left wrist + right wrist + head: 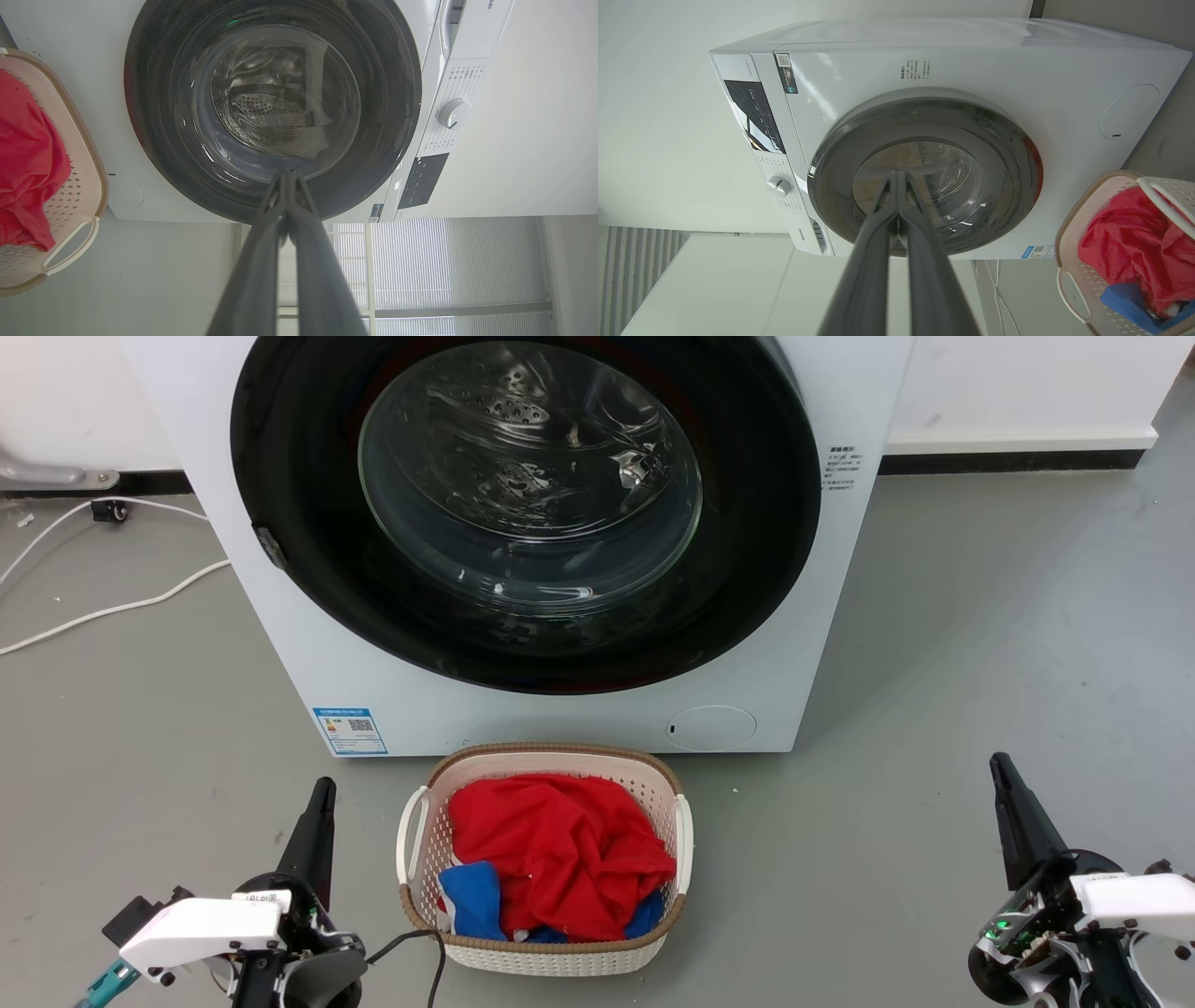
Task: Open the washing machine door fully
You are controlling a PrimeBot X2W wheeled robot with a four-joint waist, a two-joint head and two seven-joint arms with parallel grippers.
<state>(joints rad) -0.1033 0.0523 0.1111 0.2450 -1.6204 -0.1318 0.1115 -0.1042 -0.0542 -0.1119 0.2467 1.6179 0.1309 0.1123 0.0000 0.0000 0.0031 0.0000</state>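
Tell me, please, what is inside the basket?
In the basket, a crumpled red cloth lies on top of a blue cloth, which shows at the near side. Anything beneath them is covered and cannot be seen.

The basket (653,784) (full of red and blue clothes) sits in the lower middle of the frame, just in front of the washing machine (560,719), and blocks the low middle way. Bare grey floor (980,644) lies open on the right. On the left, a white cable (103,611) crosses the floor. Open air lies before the washing machine door (299,476).
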